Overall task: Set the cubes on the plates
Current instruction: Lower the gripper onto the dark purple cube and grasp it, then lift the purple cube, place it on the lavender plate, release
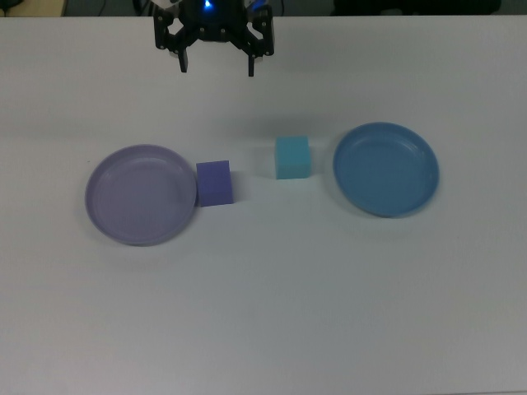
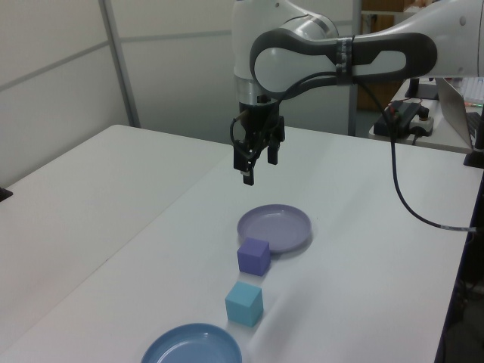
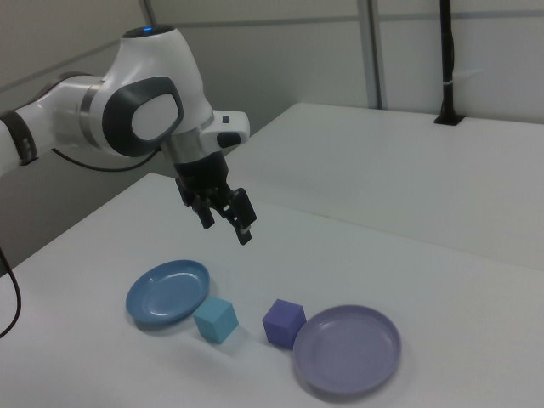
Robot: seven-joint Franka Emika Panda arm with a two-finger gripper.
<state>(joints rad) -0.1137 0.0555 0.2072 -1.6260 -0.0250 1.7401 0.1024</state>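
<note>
Resting on the white table [image 1: 263, 313], the purple cube [image 1: 215, 183] touches the lavender plate [image 1: 141, 195] at its 3 o'clock rim in the top view. The cyan cube [image 1: 292, 157] sits near the blue plate [image 1: 385, 169], at its 9 o'clock. Farther back, the claw [image 1: 216, 66] hangs spread and empty.

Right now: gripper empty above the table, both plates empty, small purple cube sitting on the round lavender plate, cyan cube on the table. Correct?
One error: the small purple cube is on the table beside the round lavender plate, at its rim, not on it, as the top view shows. The rest holds, gripper included.
</note>
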